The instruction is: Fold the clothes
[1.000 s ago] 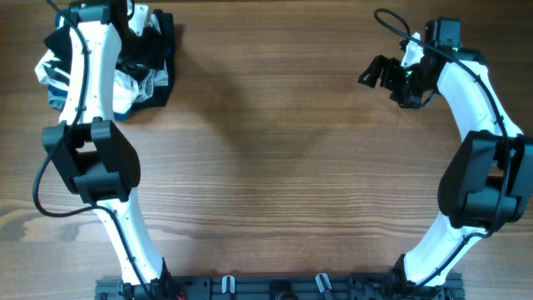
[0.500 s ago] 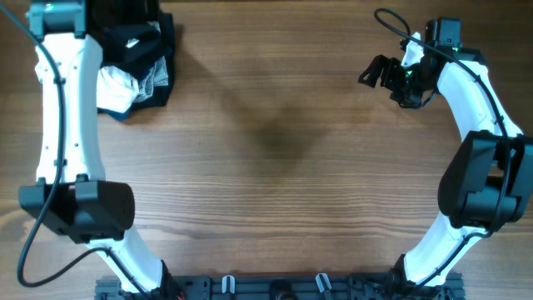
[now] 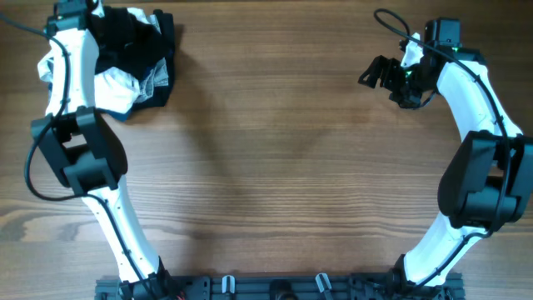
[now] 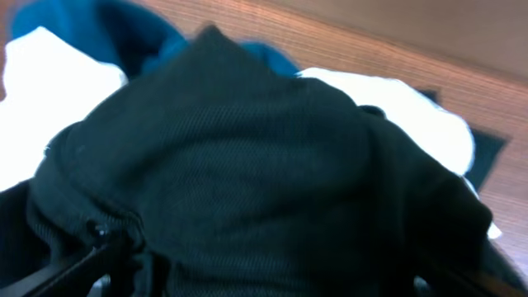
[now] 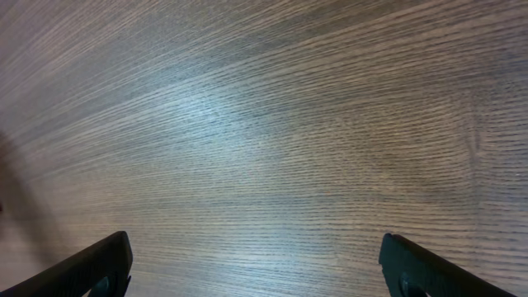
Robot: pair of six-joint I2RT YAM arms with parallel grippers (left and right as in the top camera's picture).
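The clothes, a plain black garment [image 3: 133, 37], lie bunched on top of a pile at the table's far left corner. In the left wrist view its ribbed black fabric [image 4: 231, 165] fills most of the frame. My left gripper [image 3: 98, 18] is just above it. Its jaws stand wide, only dark finger edges show at the bottom corners, and the cloth lies below them [image 4: 272, 276]. My right gripper [image 3: 375, 73] hangs open over bare wood at the far right, nothing between its fingers [image 5: 260, 264].
A white garment [image 3: 117, 87] [image 4: 49, 91] and a blue one [image 4: 124, 33] lie in the same pile under and around the black cloth. The wooden table [image 3: 283, 150] spreads out between the two arms. A rail [image 3: 275, 287] runs along the front edge.
My left arm lifted up and came back down over the pile, and the black cloth is now bunched higher. The right arm has stayed still.
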